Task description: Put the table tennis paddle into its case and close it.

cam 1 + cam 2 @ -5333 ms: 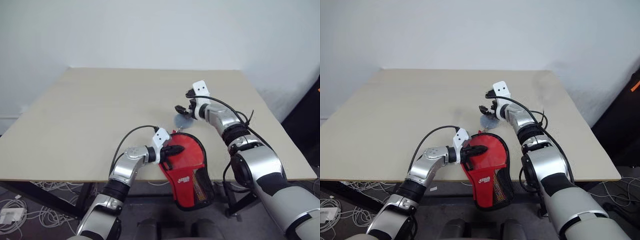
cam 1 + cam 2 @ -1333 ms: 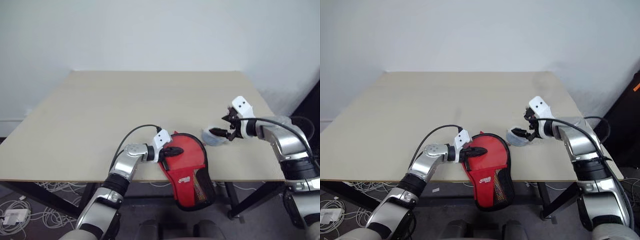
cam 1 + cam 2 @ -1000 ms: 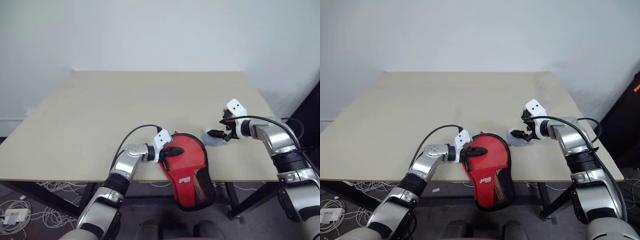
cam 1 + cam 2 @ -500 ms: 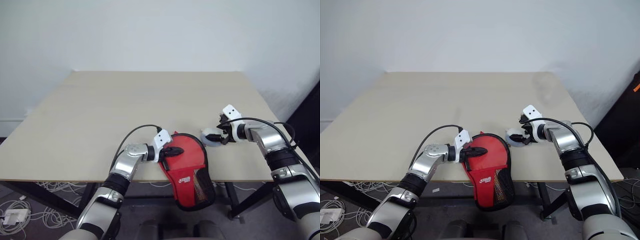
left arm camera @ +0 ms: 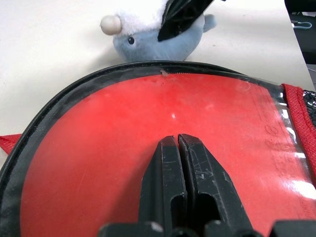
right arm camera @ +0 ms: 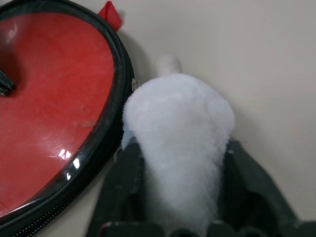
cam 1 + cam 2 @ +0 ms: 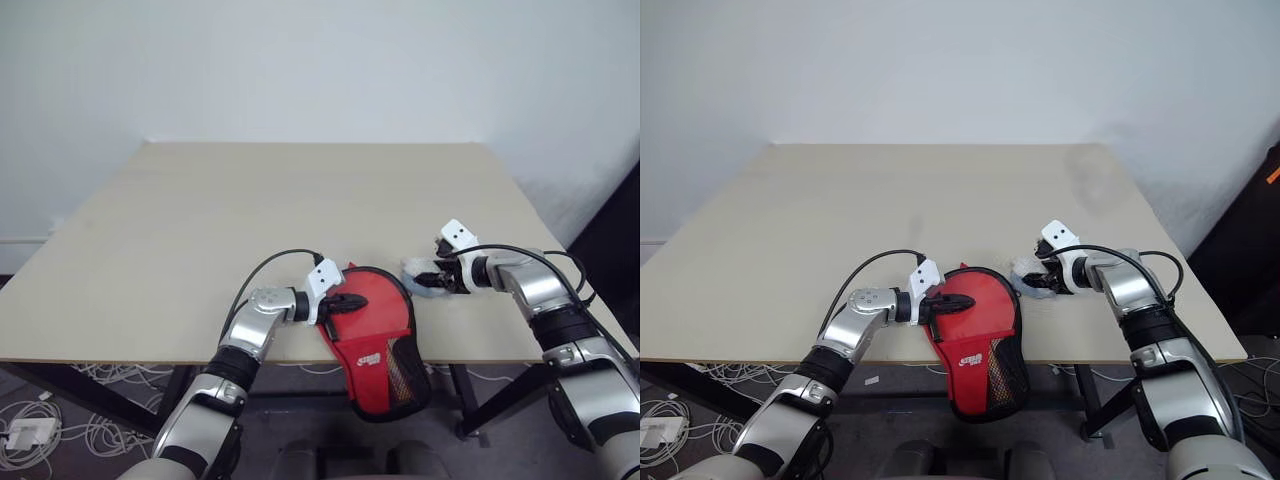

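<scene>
Inside case [image 7: 372,325], paddle possibly hidden.

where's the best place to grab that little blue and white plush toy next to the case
Take the plush toy across its soft round body, coming from the table's right side, away from the case. Its far side rests close against the case's black edging, so there is little room there. The right tool already straddles the white fur this way, fingers on either flank. The body looks squashy and should hold easily.

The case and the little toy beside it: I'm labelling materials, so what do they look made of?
The case: seemingly glossy red vinyl or clear plastic over red, judging by its glints, with black fabric edging and a zip. The toy: soft plush, its fuzzy white and pale blue pile visible.
</scene>
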Motion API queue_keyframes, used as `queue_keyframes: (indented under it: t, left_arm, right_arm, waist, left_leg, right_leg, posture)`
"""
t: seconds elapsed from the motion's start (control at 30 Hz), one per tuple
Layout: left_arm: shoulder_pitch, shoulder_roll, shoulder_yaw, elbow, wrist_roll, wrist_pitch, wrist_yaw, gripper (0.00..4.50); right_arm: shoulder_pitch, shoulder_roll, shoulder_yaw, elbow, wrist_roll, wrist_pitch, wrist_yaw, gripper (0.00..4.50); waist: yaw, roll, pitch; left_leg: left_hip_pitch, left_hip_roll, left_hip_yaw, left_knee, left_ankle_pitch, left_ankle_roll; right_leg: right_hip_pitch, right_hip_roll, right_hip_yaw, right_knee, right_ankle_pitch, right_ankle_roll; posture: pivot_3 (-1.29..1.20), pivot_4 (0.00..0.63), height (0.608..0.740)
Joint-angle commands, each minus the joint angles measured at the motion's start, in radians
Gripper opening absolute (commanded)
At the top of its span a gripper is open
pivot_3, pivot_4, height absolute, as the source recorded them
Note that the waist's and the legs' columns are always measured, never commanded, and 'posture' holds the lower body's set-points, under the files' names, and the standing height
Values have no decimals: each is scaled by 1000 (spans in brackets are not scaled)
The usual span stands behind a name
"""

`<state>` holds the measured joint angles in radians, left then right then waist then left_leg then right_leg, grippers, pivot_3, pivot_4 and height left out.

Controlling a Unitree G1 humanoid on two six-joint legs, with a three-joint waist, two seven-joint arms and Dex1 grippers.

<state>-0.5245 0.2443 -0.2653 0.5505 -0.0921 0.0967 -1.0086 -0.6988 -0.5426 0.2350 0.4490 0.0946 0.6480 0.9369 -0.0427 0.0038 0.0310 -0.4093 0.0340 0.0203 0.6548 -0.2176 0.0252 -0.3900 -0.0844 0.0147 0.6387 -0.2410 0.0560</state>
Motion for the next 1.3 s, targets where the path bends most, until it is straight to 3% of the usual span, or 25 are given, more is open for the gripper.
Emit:
queue_keyframes:
  t: [0.03,0.17,0.9,1.3]
  left_arm:
    - [28,6,-32,70,42,26,-1,0]
    - [28,5,-32,72,42,27,-3,0]
    - [16,9,-39,93,46,16,-30,0]
    - [9,8,-42,103,50,8,-42,0]
  right_arm:
    - [-4,-27,-15,-49,-4,8,11,843]
    - [29,-50,-28,-103,10,4,26,363]
    - [382,-238,-173,-632,174,186,35,354]
    - [491,-347,-189,-768,262,123,127,354]
  waist:
    - [0,0,0]
    - [0,0,0]
    - [1,-1,0]
    - [1,-2,1]
  left_leg:
    - [0,0,0,0,0,0]
    - [0,0,0,0,0,0]
    - [0,0,0,1,-1,0]
    - [0,0,-1,1,-1,0]
  right_leg:
    - [0,0,0,0,0,0]
    - [0,0,0,0,0,0]
    - [0,-1,0,-1,-2,-2]
    - [0,-1,-1,-2,-2,-1]
  posture:
    - [0,0,740]
    - [0,0,740]
    - [0,0,740]
    - [0,0,740]
